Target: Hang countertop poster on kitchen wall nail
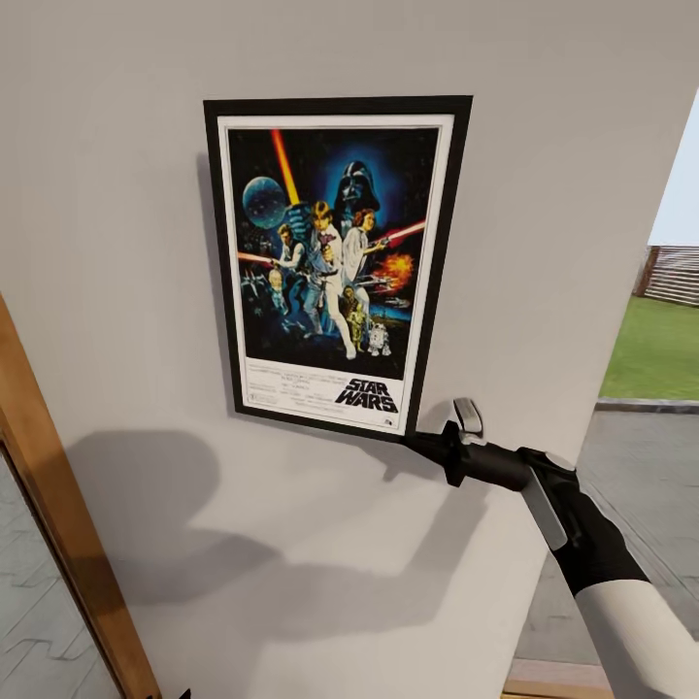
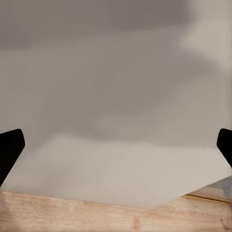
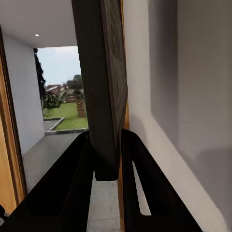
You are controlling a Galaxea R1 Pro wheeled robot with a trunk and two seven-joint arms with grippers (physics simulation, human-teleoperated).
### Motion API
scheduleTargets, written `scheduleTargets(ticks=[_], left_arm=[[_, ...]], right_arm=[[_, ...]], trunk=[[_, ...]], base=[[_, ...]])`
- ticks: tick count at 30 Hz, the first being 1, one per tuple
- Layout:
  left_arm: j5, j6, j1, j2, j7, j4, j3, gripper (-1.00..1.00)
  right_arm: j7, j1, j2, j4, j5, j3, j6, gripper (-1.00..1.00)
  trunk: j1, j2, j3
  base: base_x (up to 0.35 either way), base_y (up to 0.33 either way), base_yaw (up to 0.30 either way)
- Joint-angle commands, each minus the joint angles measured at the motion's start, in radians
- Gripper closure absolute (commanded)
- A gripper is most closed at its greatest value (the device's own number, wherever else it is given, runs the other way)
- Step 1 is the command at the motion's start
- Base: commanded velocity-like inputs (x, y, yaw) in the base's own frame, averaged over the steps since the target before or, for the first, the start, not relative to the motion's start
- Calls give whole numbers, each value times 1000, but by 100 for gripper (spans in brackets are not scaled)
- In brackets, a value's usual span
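Note:
The poster (image 1: 335,257) stands upright in front of the pale wall (image 1: 116,194), its "STAR WARS" title at the bottom. My right gripper (image 1: 419,442) is shut on the poster's lower right corner. In the right wrist view the poster's dark edge (image 3: 107,96) runs between the two black fingers (image 3: 72,183), close beside the wall. My left gripper (image 2: 116,147) is open with nothing between its fingertips, facing a bare wall just above a wooden floor strip (image 2: 116,212). Any wall nail is hidden behind the poster. The kitchen countertop is out of view.
A wooden door frame (image 1: 58,505) slants along the wall's left side. The wall ends at the right, where an opening shows grey paving (image 1: 641,456) and a lawn (image 1: 660,349) outside.

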Motion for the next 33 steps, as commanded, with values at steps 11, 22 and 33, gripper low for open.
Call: scheduleTargets(ticks=[11, 22, 33], left_arm=[[10, -3, -1, 1, -3, 0, -9, -100], [10, -3, -1, 1, -3, 0, -8, -100], [10, -3, -1, 0, -3, 0, -8, -100]], right_arm=[[3, 0, -1, 1, -8, 3, 14, 100], [3, 0, -1, 2, -8, 3, 14, 100], [8, 0, 0, 3, -8, 3, 14, 100]], trunk=[[0, -1, 0], [0, -1, 0], [0, -1, 0]], base=[[23, 67, 0], [6, 59, 0], [30, 50, 0]])
